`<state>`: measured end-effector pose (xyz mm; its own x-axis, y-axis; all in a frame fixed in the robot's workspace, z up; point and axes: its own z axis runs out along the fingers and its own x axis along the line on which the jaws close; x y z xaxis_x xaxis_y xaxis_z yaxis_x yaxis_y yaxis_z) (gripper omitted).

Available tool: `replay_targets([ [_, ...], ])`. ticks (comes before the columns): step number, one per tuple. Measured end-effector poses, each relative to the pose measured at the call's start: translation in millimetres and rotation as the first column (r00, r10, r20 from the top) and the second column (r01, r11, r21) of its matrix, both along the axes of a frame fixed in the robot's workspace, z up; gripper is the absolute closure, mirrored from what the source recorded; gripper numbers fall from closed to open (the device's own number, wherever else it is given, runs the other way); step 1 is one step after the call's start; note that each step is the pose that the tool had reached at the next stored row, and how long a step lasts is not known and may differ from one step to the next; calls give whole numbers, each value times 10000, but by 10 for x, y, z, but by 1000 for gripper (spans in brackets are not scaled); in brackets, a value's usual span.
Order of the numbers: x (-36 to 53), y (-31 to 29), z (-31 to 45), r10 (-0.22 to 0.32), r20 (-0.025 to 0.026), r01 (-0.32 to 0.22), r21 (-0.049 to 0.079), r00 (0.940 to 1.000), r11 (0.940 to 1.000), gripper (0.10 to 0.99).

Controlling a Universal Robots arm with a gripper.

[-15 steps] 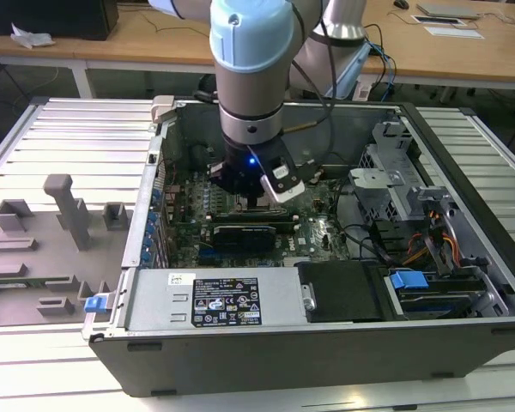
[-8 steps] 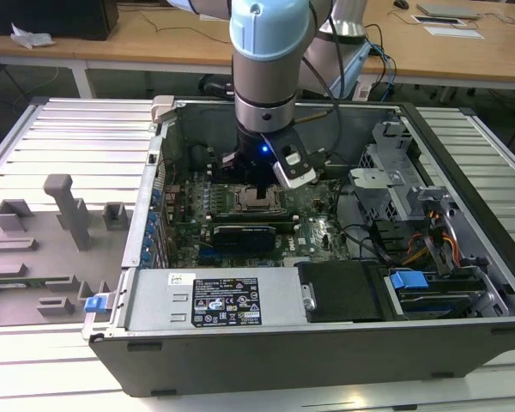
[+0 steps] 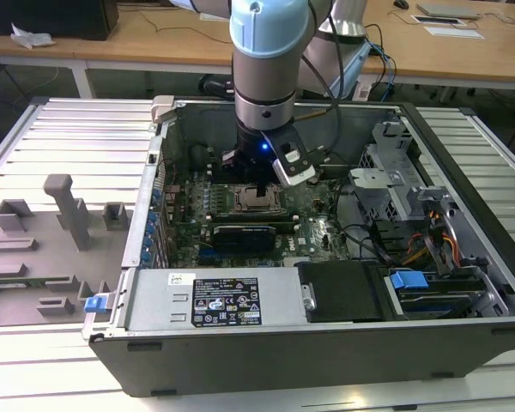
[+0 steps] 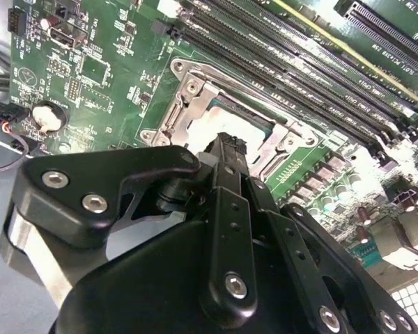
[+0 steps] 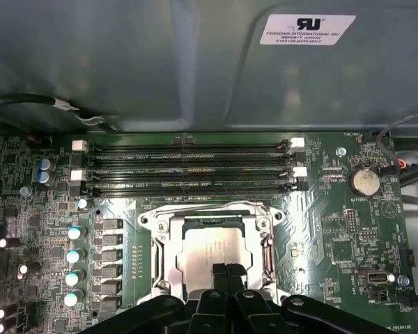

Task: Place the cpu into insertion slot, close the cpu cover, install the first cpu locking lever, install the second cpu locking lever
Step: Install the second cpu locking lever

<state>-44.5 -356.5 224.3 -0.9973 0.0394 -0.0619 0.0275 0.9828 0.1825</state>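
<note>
The insertion slot (image 5: 207,209) sits in the green board inside the open computer case (image 3: 154,163). The silvery cpu (image 5: 212,245) lies flat in it. The silvery metal cpu cover (image 5: 161,254) appears to lie down around the chip, which shows through its cut-out. My gripper (image 5: 226,273) is shut with nothing between its fingers, its tips over the chip's edge. In the second wrist view the gripper (image 4: 228,142) hides part of the cpu (image 4: 205,129) and cover (image 4: 184,97). In the exterior view the gripper (image 3: 262,187) hangs straight over the slot (image 3: 259,202). I cannot tell how the locking levers stand.
Long black memory slots (image 5: 188,167) run beside the socket. A row of capacitors (image 5: 73,254) and a coin battery (image 5: 366,182) flank it. A black expansion card (image 3: 245,233), the power supply (image 3: 215,300) and a drive cage (image 3: 395,184) crowd the case. A grey fixture plate (image 3: 43,249) lies at the exterior view's left.
</note>
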Motion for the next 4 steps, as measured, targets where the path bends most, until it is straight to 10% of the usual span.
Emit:
replay_targets([
  [4, 0, 2, 0, -1, 0, 1, 0, 10000, 10000, 980],
])
